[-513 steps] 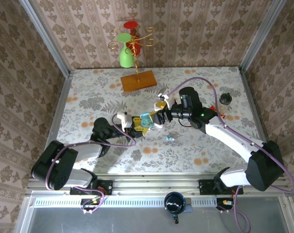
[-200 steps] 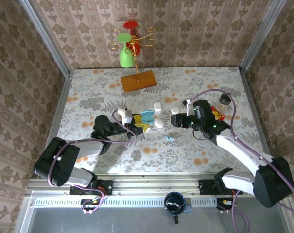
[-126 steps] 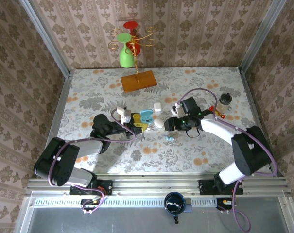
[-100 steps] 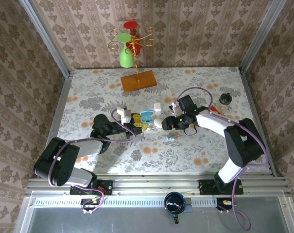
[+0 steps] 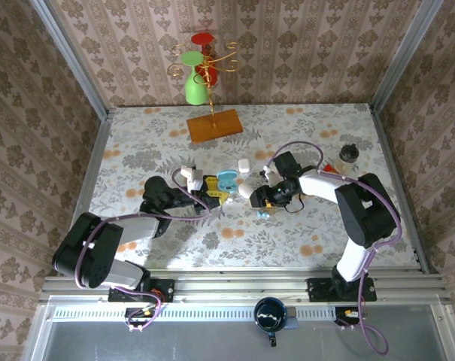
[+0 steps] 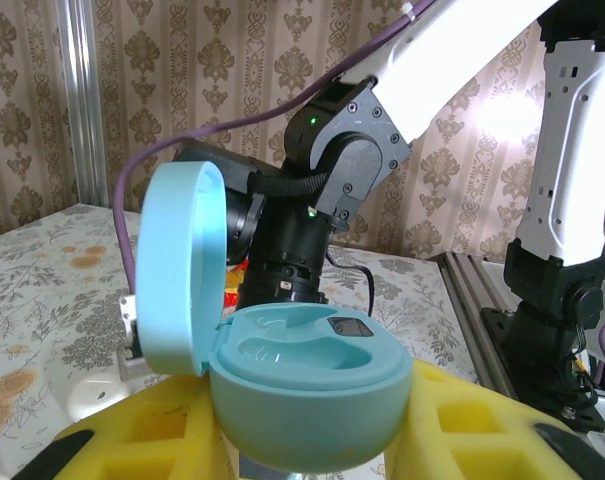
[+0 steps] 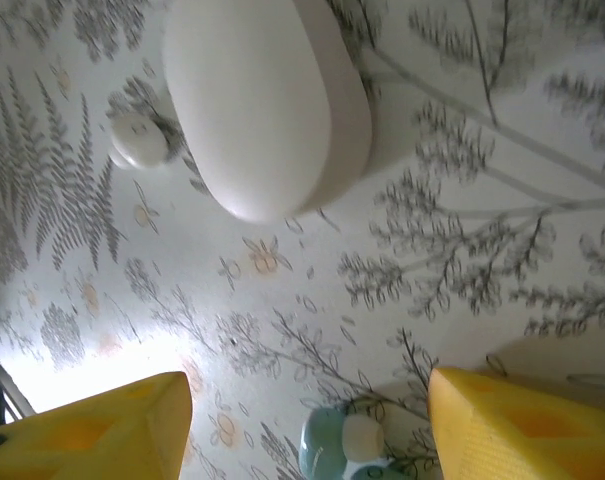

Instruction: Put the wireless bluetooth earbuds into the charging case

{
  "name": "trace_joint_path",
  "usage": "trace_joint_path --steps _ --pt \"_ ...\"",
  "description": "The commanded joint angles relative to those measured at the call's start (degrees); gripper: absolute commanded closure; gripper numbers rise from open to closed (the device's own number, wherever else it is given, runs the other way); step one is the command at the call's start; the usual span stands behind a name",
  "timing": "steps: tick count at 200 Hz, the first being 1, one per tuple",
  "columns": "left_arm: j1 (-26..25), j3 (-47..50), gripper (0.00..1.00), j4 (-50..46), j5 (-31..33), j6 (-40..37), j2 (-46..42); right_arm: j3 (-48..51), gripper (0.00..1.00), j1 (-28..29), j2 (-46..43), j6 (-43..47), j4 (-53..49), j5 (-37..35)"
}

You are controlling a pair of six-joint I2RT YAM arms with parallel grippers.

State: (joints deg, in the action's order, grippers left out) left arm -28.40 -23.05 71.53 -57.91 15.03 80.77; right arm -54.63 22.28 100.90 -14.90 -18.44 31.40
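Pale blue earbud [image 7: 347, 445] lies on the table [image 5: 137, 143], near its middle, slightly toward the near edge. Right gripper [image 5: 260, 199] over it, yellow fingers [image 7: 92, 425] spread to either side, not touching. Past them: white case [image 7: 257, 100], white earbud [image 7: 137, 140] just beside it. Left gripper [image 5: 219, 192] pinches the pale blue charging case [image 6: 302, 370], lid [image 6: 177, 270] upright.

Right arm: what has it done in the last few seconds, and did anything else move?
The right end effector pulled away from the open pale blue plastic charging case, swung right, then came back left; its open yellow fingers now straddle the small pale blue earbud, gripping nothing. The left end effector still clamps that case; the white pebble-shaped case and the earbud stayed put.
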Motion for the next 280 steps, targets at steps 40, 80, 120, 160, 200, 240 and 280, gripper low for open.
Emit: trace_joint_path --steps 40,80,120,160,200,240,280 --pt "0.26 -2.02 0.71 2.39 -2.30 1.14 0.83 4.89 0.36 -0.20 -2.76 0.62 -1.48 3.40" --pt "0.28 -2.26 0.71 2.41 -2.63 1.20 1.54 7.03 0.43 0.04 -5.49 0.10 -1.38 5.62" --pt "0.27 -2.71 0.72 2.35 -3.25 1.51 2.08 8.20 0.47 0.40 -5.63 0.04 -1.09 6.20" --pt "0.28 -2.87 0.71 2.39 -3.61 1.84 2.20 8.57 0.54 0.89 -5.19 -1.21 -0.08 6.13" --pt "0.26 -2.96 0.71 2.39 -3.93 2.02 2.20 8.29 0.59 1.10 -3.46 -3.65 0.55 4.93" --pt "0.18 -2.99 0.71 2.39 -4.05 2.11 2.20 7.87 0.63 1.23 -2.03 -6.52 1.09 3.85" --pt "0.19 -2.97 0.71 2.39 -4.24 2.11 2.30 7.96 0.71 1.23 -1.52 -8.18 1.34 2.75"
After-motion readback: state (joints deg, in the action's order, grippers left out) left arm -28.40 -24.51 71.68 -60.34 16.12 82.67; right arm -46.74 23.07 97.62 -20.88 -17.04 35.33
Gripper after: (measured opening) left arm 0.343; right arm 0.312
